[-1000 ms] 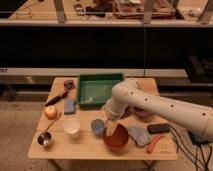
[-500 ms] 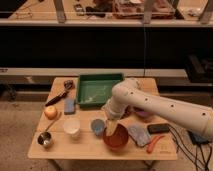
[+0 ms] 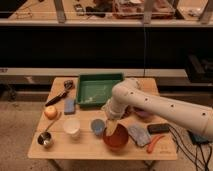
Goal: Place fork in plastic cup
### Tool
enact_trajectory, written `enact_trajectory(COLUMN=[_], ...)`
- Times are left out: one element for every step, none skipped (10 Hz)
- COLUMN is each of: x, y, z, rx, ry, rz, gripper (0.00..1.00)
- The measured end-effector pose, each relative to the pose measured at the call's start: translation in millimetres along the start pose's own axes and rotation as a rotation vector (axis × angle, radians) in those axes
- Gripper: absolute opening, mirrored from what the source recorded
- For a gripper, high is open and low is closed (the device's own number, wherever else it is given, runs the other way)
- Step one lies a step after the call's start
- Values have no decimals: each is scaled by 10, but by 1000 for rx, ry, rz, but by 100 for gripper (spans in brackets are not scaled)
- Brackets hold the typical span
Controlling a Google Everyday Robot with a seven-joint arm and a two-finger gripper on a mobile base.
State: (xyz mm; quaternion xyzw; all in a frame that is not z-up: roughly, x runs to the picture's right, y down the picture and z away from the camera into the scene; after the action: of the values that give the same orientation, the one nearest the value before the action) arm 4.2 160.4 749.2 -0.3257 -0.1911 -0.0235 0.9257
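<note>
Camera view: tool (image 3: 111, 129) wide open, empty-looking, at red bowl (image 3: 116, 142); fork not discernible. Straddle handle squarely, then carry left to white plastic cup (image 3: 71, 126).

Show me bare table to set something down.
Bare: the front strip of the table between metal cup and red bowl, below the white cup. Crowded: around the pincer over the red bowl, with blue cup and grey cloth beside.
</note>
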Motion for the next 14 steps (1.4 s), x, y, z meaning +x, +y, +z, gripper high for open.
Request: enact_trajectory(x=[0, 0, 0, 6, -16, -95, -159, -299, -562, -701, -801, -886, -876, -852], y=[0, 0, 0, -2, -36, -125, -211, -376, -602, -713, -827, -911, -912, -907], z=[0, 0, 0, -3, -11, -21, -24, -16, 37, 62, 91, 108, 110, 113], rx=[0, 0, 0, 1, 6, 16, 22, 29, 36, 41, 46, 50, 49, 48], ry=[0, 0, 0, 4, 15, 16, 13, 5, -3, -6, -12, -18, -16, -16], rz=[0, 0, 0, -2, -27, -69, -96, -138, -208, -244, -273, -295, -295, -291], gripper=[80, 80, 80, 80, 80, 80, 80, 80, 80, 80, 80, 80, 80, 80])
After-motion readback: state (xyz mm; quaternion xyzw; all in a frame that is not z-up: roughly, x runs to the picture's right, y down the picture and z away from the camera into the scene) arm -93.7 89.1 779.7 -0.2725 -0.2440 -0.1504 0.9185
